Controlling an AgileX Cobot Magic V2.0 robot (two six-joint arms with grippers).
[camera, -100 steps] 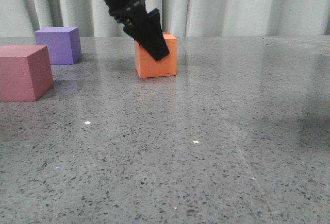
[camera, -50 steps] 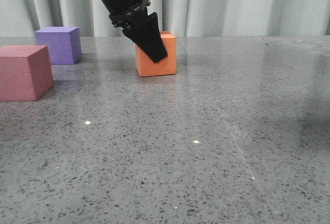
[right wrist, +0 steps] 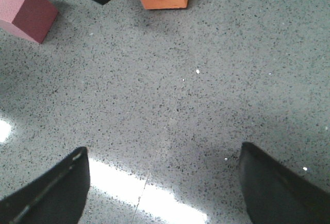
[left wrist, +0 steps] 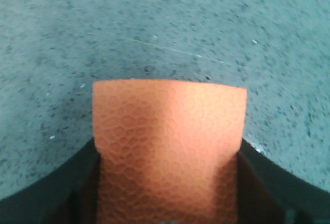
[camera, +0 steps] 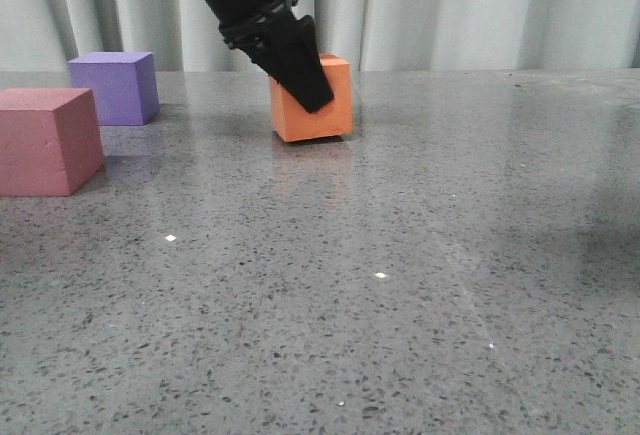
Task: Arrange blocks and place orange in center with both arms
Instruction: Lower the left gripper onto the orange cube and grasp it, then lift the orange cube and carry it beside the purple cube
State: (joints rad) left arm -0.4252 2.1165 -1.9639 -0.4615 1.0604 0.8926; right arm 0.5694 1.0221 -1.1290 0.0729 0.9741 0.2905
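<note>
Left black tapered claw [camera: 300,80]: clenched on the matte orange foam cube [camera: 325,105], its dark fingers [left wrist: 49,183] pressed against both side faces. The cube sits slightly tilted on or just above the grey speckled stone table [camera: 400,285].

Right claw [right wrist: 165,193]: released, fingers spread wide, over bare table, well apart from the orange cube.

Matte purple foam cube [camera: 113,86]: well left of the left claw.

Matte pink foam cube [camera: 45,141]: further left, nearer the camera.
</note>
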